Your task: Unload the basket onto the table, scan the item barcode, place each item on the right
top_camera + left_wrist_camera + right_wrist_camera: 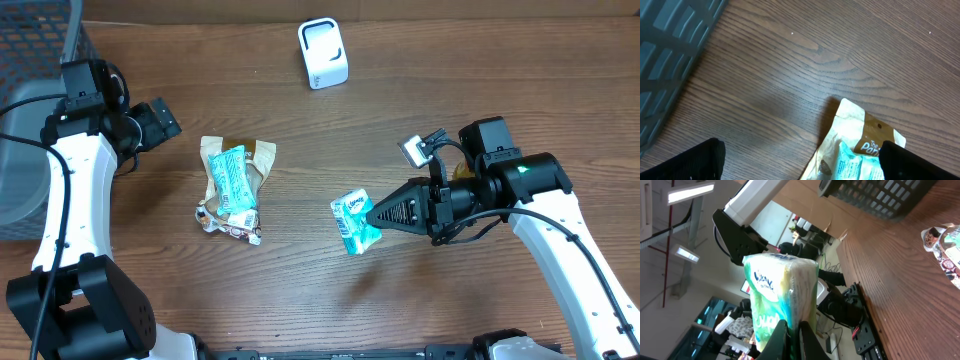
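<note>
The wooden table (470,80) was seen to offer its widest open room along the middle and far side, with bare boards between the right arm and the white scanner (323,52) standing near the far edge. The far left corner was taken up by a grey basket (30,60), well apart from any path the item would need. A heap of snack packets (235,190) was laid left of centre, near the left gripper (165,120). Its fingers were spread wide over bare wood beside the brown-topped pouch (875,132), with nothing between them.

The tissue pack (354,220), judged to be the item meant for scanning, was held clear of the table, right of the heap and well short of the scanner. It was pinched at one end by the right gripper (790,330), whose jaws were pressed tight on it, the pack narrowing where it was squeezed. The pack was judged light, soft and yielding, with a slick wrapper. A firm pinch on an end or narrow edge was thought best, so that the broad faces were left uncovered. A barcode could be made out on the pack's left edge in the overhead view. A slip or twist in the grip was judged the main risk in any turn toward the scanner, and the heap was the only thing to be skirted.
</note>
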`<state>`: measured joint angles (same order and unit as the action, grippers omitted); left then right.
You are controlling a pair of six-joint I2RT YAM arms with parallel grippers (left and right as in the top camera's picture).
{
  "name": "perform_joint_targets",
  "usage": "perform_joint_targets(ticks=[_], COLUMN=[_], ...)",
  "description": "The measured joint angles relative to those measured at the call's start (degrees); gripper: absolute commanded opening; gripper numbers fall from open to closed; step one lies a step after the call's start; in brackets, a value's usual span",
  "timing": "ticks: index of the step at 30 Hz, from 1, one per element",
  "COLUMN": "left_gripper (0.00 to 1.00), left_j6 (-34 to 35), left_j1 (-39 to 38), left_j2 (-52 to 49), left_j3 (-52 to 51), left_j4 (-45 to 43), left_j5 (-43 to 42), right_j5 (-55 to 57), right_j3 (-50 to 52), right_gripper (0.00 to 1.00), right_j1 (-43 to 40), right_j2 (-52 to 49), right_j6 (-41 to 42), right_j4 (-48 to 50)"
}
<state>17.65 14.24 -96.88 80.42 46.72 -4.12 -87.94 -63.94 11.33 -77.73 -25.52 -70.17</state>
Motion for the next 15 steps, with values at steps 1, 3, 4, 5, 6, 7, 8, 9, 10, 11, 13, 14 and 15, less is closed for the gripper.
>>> perform_joint_targets(ticks=[1, 3, 4, 5, 6, 7, 8, 9, 10, 11, 13, 14, 15], left_gripper=[1.0, 1.0, 1.0, 1.0, 0.99, 1.0, 1.0, 1.0, 1.0, 1.0, 1.0, 1.0, 1.0], left_j6=[0.0, 0.0, 0.0, 0.0, 0.0, 0.0, 0.0, 0.0, 0.0, 0.0, 0.0, 0.0, 0.0], left_j1=[0.0, 0.0, 0.0, 0.0, 0.0, 0.0, 0.0, 0.0, 0.0, 0.0, 0.0, 0.0, 0.0], left_j2=[0.0, 0.0, 0.0, 0.0, 0.0, 0.0, 0.0, 0.0, 0.0, 0.0, 0.0, 0.0, 0.0], left_j3=[0.0, 0.0, 0.0, 0.0, 0.0, 0.0, 0.0, 0.0, 0.0, 0.0, 0.0, 0.0, 0.0], left_j4=[0.0, 0.0, 0.0, 0.0, 0.0, 0.0, 0.0, 0.0, 0.0, 0.0, 0.0, 0.0, 0.0], left_j5=[0.0, -0.02, 0.0, 0.0, 0.0, 0.0, 0.0, 0.0, 0.0, 0.0, -0.02, 0.0, 0.0], right_j5=[-0.04, -0.02, -0.02, -0.04, -0.04, -0.04, -0.04, -0.02, -0.02, 0.07, 0.39, 0.9, 1.38], right_j3=[0.0, 0.0, 0.0, 0.0, 0.0, 0.0, 0.0, 0.0, 0.0, 0.0, 0.0, 0.0, 0.0], right_gripper=[0.04, 0.04, 0.04, 0.04, 0.04, 0.04, 0.04, 0.04, 0.04, 0.04, 0.04, 0.04, 0.04], right_j1=[0.0, 0.0, 0.0, 0.0, 0.0, 0.0, 0.0, 0.0, 0.0, 0.0, 0.0, 0.0, 0.0], right_j2=[0.0, 0.02, 0.0, 0.02, 0.0, 0.0, 0.0, 0.0, 0.0, 0.0, 0.02, 0.02, 0.0], right_j6=[0.0, -0.02, 0.0, 0.02, 0.0, 0.0, 0.02, 0.0, 0.0, -0.02, 0.02, 0.0, 0.02], right_j4=[0.04, 0.0, 0.09, 0.09, 0.37, 1.05, 1.55, 1.92, 2.19, 2.51, 2.73, 2.78, 2.75])
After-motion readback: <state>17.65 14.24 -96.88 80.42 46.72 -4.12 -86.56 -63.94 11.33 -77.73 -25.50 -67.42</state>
